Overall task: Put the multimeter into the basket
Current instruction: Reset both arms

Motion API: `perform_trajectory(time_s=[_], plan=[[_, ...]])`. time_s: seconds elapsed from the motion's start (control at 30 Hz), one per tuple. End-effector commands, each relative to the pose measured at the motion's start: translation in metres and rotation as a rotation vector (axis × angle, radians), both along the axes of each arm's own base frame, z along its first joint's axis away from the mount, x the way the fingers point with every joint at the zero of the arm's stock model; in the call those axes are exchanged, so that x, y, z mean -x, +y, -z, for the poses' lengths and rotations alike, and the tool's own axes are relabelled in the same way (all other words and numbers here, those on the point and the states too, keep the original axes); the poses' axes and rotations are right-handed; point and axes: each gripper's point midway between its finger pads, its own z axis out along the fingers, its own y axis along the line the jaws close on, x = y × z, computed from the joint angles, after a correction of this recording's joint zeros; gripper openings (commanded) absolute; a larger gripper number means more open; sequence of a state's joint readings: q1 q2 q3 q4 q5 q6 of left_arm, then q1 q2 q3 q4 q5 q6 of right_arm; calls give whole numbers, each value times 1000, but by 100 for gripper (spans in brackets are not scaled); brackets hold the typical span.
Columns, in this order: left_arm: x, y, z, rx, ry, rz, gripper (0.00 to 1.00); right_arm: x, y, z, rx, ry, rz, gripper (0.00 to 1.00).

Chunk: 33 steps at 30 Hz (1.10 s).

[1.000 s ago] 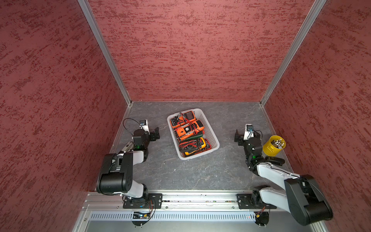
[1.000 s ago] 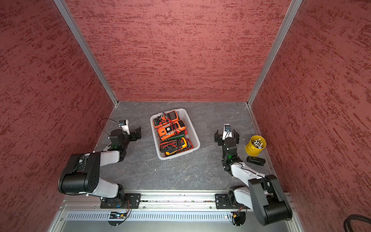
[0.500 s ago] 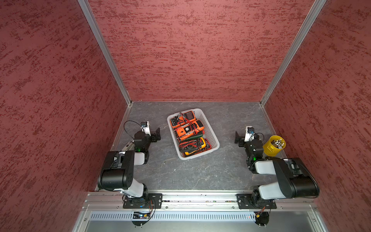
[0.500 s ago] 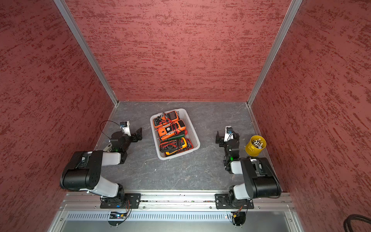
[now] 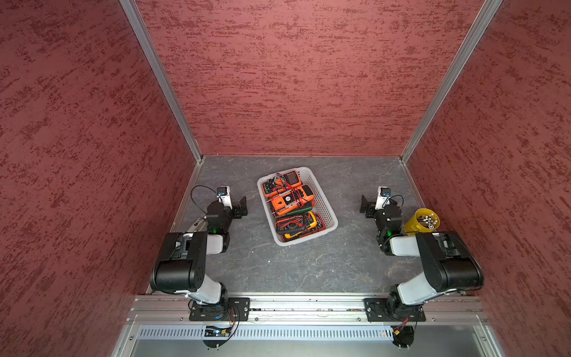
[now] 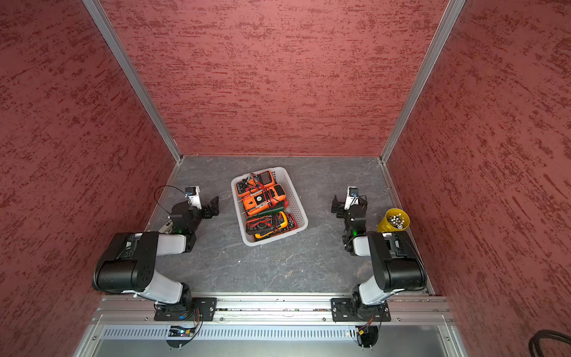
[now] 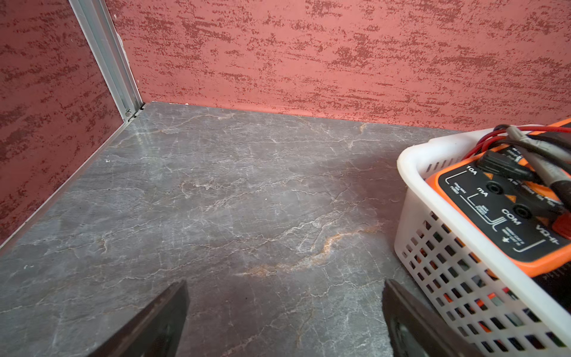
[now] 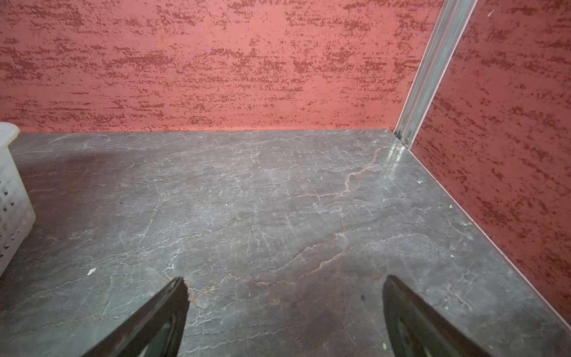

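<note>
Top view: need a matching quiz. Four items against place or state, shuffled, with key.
Items
1. white basket
2. yellow cup
3. left gripper
4. yellow multimeter

Place or state
A. jaws open, nothing between them
B. next to the right arm
C. mid-table, holding orange multimeters
D. in the basket, at the end nearest the arm bases

Pairs: 1-C, 2-B, 3-A, 4-D
</note>
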<state>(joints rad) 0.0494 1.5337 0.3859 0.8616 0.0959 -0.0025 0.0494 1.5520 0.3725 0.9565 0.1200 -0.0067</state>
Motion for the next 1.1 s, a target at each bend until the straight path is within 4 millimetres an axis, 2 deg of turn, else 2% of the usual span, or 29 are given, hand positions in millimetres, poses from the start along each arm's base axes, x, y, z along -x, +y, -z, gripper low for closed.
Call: perform_trajectory(time_s=[0.0,0.13,0.27,1.07], plan=[[-1,0,-5,-13,-21,1,100,1,-7,2,-4,15,34,99],[-1,0,-5,-13,-21,0,100,1,-6,2,-7,15,31,99],[-1,0,-5,-13,-21,1,100,-1,12,3,10,24,-86,99],[-1,1,-5,-12,-21,-2,100,-1,12,4,6,28,-86,99]])
